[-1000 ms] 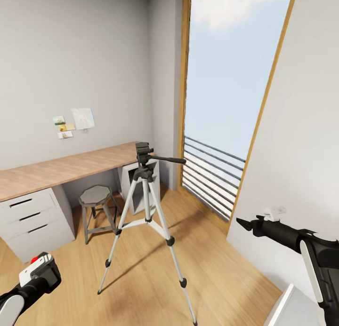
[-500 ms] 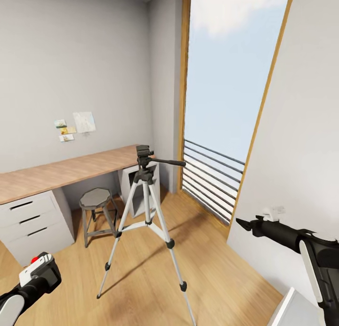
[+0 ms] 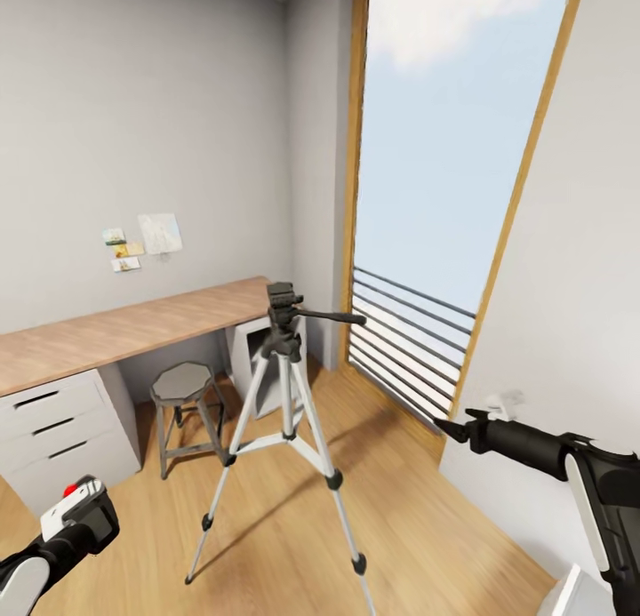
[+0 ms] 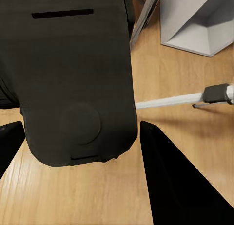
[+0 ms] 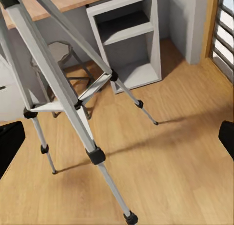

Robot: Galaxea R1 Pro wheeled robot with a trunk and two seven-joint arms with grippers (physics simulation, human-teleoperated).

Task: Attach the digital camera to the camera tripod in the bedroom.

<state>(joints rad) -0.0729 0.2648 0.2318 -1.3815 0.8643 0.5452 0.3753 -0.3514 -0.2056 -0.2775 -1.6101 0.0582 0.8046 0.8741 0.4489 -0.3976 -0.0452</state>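
So, the left gripper (image 4: 80, 125) is clamped on the digital camera (image 4: 78, 74). In the left wrist view, the black body is wedged between the two dark fingers (image 4: 170, 181), with a thin slot and a round disc visible on the face that's turned toward the lens. In the head view the left gripper (image 3: 82, 525) is held low at the left, over the plank floor (image 3: 267, 527), and a small red button can be made out on top of what's being held.

The right gripper (image 5: 119, 137) is spread wide, with one fingertip at each edge of the right wrist view and nothing between them. In the head view it (image 3: 452, 430) is stretched forward at the right, just in front of the grey wall (image 3: 569, 287) beside the tall wood-framed window (image 3: 444, 154).

The camera tripod (image 3: 286, 394) stands on the floor between the two arms, well apart from both. Its silver legs are splayed, and the black head on top is bare with the pan handle pointing toward the window. Its legs and braces (image 5: 63, 88) are seen up close from the right wrist, and one leg (image 4: 170, 99) can be seen past the camera.

Behind the tripod there's a small grey stool (image 3: 182, 385), tucked partly under the wooden desk (image 3: 116, 332). White drawers (image 3: 53, 429) are at the left and an open shelf unit (image 5: 129, 40) is at the window end. A few notes (image 3: 142, 238) are pinned on the wall above.
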